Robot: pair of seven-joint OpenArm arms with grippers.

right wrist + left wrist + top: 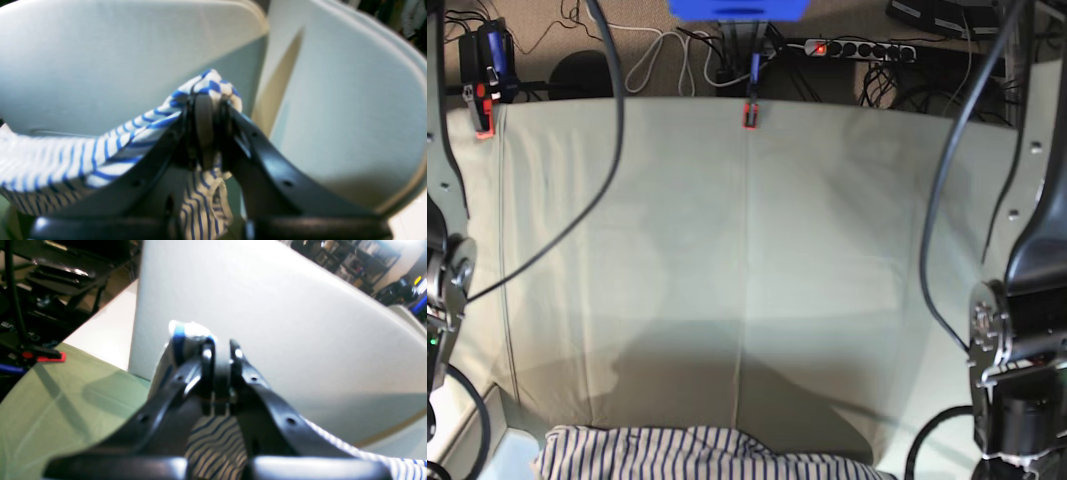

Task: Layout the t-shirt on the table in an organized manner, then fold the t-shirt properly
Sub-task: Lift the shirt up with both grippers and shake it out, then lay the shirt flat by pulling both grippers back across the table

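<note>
Striped white-and-blue cloth of the t-shirt (217,443) is seen in the left wrist view, bunched beneath and between the black fingers of the left end effector (221,353). The jaws are drawn nearly together, and a small blue-edged fold of the cloth is pinched at their tips. More of the striped fabric trails off to the lower right corner. Pale green covering of the bench (60,413) is seen at the lower left, with a red clamp (50,357) at its edge. A large white panel (267,323) fills the background.

In the right wrist view, the right end effector (208,103) is closed on a bunch of the t-shirt (100,150). The cloth is gathered over the tips, is stretched away to the left, and hangs down between the fingers. White panels (100,60) stand behind it.

In the base view, the bench (747,260) is covered in pale grey-green cloth, with a red clamp (749,115) at the middle of the far edge and another (482,118) at the far left corner. The t-shirt (697,455) is seen only as a striped band at the near edge, left of centre. Both end effectors are out of this view; only arm sections are visible at left and right.
</note>
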